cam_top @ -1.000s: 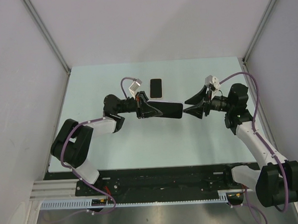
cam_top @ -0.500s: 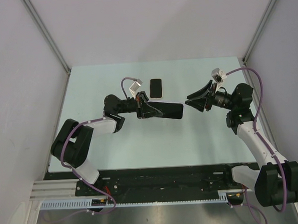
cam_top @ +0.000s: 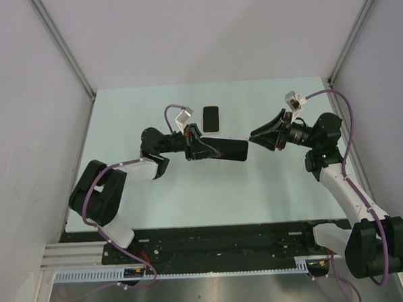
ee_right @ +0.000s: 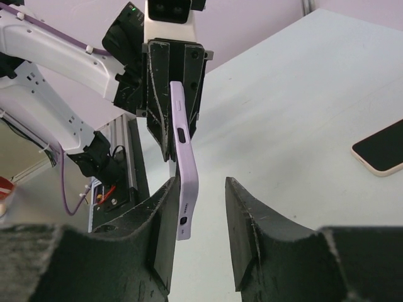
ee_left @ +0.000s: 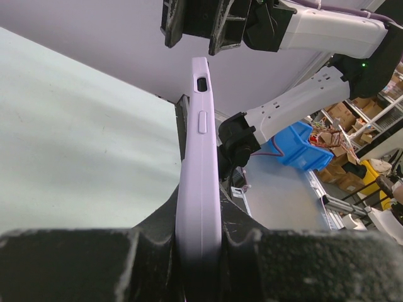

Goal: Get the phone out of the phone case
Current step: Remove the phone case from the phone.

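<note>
My left gripper [cam_top: 196, 146] is shut on one end of a lavender phone case [cam_top: 226, 148] and holds it edge-on above the table. In the left wrist view the case [ee_left: 200, 157] stands clamped between my fingers [ee_left: 200, 220]. My right gripper [cam_top: 253, 135] is open at the case's free end. In the right wrist view that end [ee_right: 184, 157] curves slightly and lies between my jaws [ee_right: 203, 189], close against the left finger [ee_right: 165, 220]. A dark-screened phone [cam_top: 211, 119] with a cream rim lies flat on the table behind the case, also seen in the right wrist view [ee_right: 381, 151].
The pale green table [cam_top: 190, 185] is walled by grey panels on the left, back and right. The black rail with both arm bases [cam_top: 220, 241] runs along the near edge.
My right gripper has risen slightly, rolled at the wrist and shifted a little toward the case's free end. The left gripper and case have not moved.
</note>
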You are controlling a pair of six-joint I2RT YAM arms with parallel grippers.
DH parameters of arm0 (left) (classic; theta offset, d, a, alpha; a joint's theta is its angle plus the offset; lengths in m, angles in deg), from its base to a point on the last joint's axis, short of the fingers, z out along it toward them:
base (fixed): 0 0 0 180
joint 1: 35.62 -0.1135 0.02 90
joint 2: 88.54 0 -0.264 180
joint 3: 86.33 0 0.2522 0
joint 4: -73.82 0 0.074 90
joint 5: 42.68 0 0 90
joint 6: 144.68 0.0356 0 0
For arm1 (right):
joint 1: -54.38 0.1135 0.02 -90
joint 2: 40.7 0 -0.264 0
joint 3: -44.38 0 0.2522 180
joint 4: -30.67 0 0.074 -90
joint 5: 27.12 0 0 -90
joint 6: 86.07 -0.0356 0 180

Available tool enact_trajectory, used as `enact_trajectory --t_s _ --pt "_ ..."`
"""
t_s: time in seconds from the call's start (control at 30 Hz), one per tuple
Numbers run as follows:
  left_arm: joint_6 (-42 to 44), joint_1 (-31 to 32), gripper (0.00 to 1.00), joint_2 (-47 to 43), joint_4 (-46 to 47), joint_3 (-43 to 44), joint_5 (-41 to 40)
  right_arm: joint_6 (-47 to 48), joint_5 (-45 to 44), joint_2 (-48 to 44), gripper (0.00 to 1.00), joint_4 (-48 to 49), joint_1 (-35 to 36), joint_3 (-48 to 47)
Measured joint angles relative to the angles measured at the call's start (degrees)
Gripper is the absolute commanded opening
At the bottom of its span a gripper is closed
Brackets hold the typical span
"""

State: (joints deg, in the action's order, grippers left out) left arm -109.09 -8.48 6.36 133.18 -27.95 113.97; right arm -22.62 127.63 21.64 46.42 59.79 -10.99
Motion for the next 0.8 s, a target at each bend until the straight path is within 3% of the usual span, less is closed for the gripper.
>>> enact_trajectory --t_s 0.33,0.8 --pt "0.0 0.04 0.0 0.0 0.0 0.0 0.0 0.0 1.14 0.96 0.31 0.0 1.29 0.0" --pt "0.2 0.09 0.0 0.0 -0.79 -0.07 -0.07 1.14 1.22 2.08 0.3 -0.09 1.36 0.0"
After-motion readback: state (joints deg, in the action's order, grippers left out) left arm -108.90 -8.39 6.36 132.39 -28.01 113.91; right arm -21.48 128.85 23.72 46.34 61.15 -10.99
